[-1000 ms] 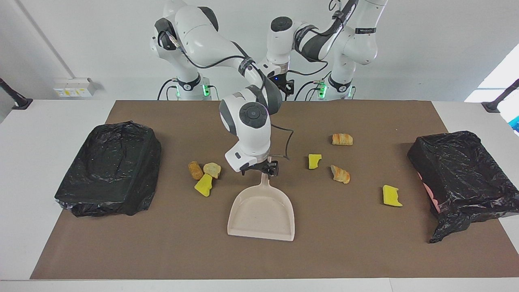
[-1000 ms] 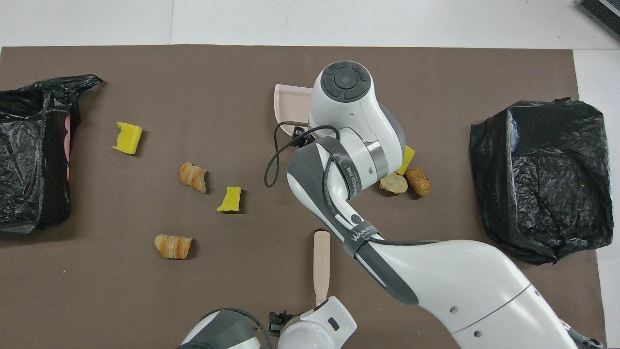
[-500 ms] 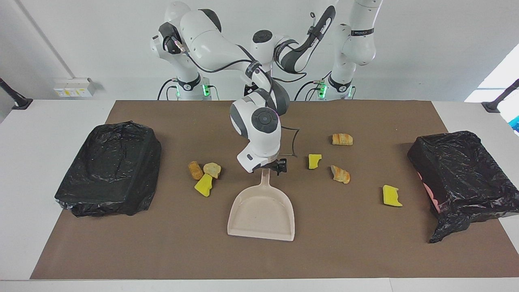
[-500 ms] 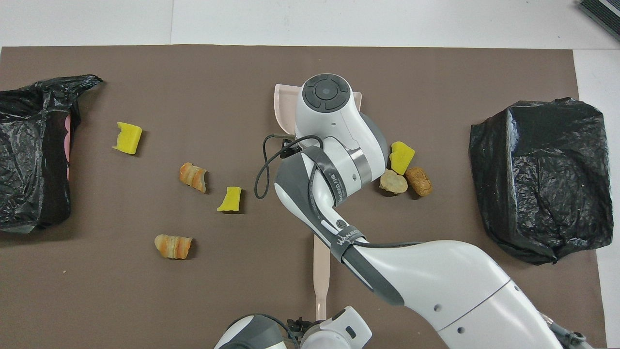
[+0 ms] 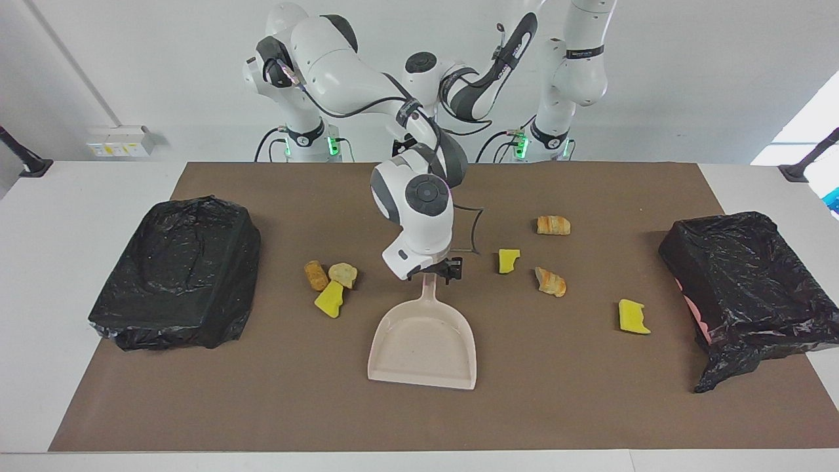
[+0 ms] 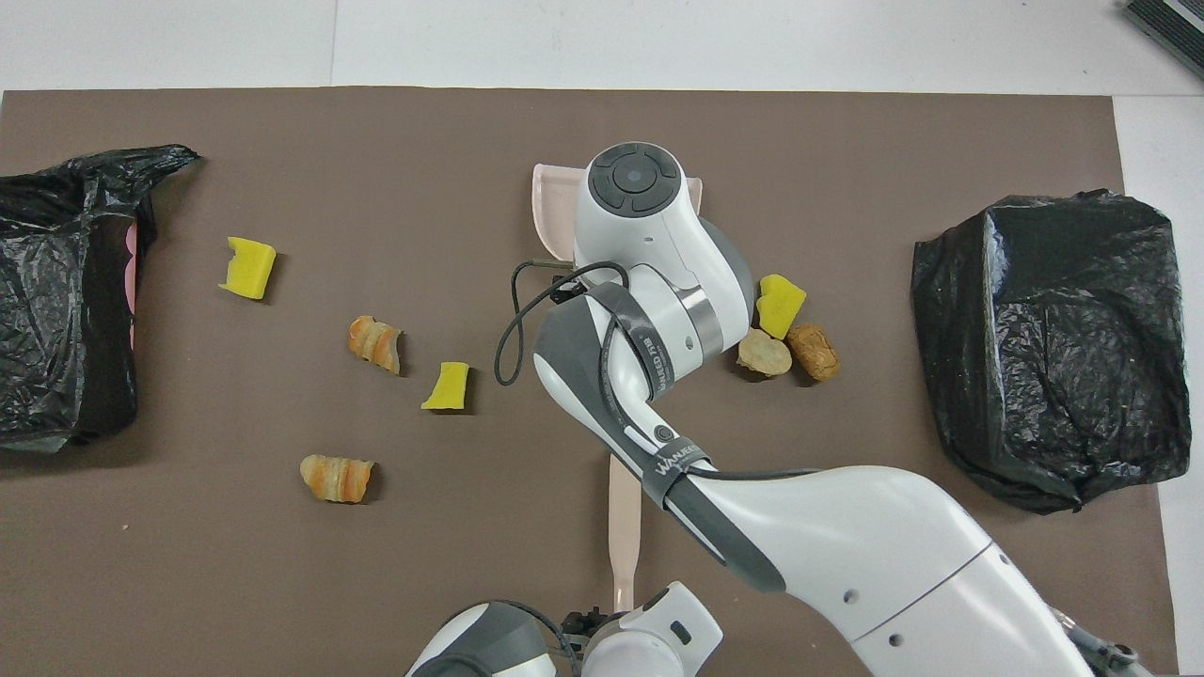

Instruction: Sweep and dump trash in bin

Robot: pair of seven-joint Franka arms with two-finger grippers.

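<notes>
— Your right gripper [image 5: 436,271] is at the dustpan [image 5: 423,344] handle and your left gripper [image 6: 602,628] is by the beige stick [image 6: 623,508] at the mat's [image 5: 262,406] robot-side edge. I cannot tell whether either has closed.
— The trash [image 5: 328,299]?
— Loose mid-mat, flanking the pan. Probably light, soft, crumbly: push, don't pinch.

A brown mat [image 5: 262,406] covered most of the white table [image 5: 39,262]; a black post [image 5: 23,160] stood at each corner nearer the robots.
</notes>
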